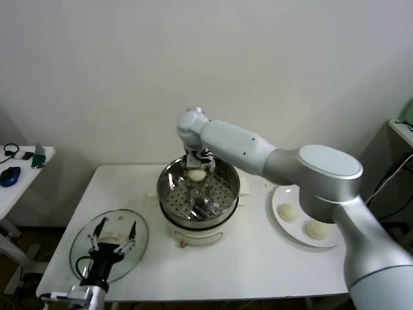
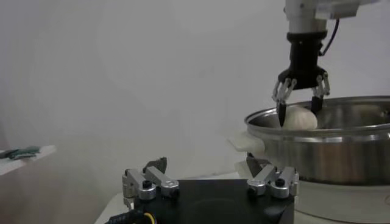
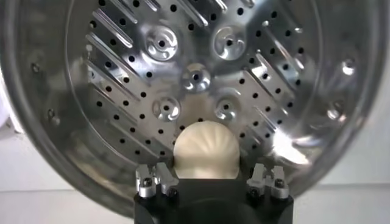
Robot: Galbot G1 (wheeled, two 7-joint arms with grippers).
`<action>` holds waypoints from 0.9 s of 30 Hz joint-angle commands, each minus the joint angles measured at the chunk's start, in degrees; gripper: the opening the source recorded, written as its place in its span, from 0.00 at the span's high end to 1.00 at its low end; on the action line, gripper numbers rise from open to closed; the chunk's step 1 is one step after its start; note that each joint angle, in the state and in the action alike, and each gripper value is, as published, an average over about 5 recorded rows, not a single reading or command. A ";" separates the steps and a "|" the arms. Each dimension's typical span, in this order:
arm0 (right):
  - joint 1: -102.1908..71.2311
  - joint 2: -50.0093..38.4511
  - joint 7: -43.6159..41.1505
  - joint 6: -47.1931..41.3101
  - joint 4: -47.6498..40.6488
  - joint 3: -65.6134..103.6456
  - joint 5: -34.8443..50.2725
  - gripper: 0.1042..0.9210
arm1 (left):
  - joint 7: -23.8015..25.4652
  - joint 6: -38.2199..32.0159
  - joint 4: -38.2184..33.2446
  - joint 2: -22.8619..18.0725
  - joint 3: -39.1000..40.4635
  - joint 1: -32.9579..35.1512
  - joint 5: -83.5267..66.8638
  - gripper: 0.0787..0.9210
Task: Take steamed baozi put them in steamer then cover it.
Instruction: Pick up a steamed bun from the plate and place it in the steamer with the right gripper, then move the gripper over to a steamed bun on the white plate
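White wall rises behind a white table (image 1: 258,258), and the steamer (image 1: 169,194) stands near the middle of that table, a shiny perforated basket on a squat white base. Over the far side of the steamer the right gripper (image 1: 196,169) hangs inside the rim, its fingers pinching one pale bun (image 1: 197,175); from the left wrist view the fingertips sit on either side of the bun (image 2: 300,117) just above the steamer's edge (image 2: 317,125), and the right wrist view shows the same bun (image 3: 205,150) between the fingers over the holed floor (image 3: 201,67). To the right of the steamer a flat white plate (image 1: 279,213) carries two more buns (image 1: 288,211), lying near each other. To the left of the steamer the clear glass lid (image 1: 80,242) lies flat on the table, and the left gripper (image 1: 115,237) hovers well above the table with its fingers spread wide, holding nothing.
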 commanded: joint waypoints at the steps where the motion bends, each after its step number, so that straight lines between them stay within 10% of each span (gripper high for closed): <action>1: -3.14 1.51 0.36 1.40 -1.77 1.26 -4.50 0.27 | -0.03 0.09 0.22 0.30 -0.09 -0.21 -0.22 0.12; 17: 2.68 -3.15 -4.31 1.24 3.65 2.12 3.43 0.12 | -0.18 0.42 -0.33 0.15 -0.54 0.02 -0.48 0.12; 27: 18.47 -14.35 -3.88 -17.72 10.85 -8.07 37.17 0.12 | -0.23 0.16 -1.42 -0.02 -0.59 1.23 -0.51 0.12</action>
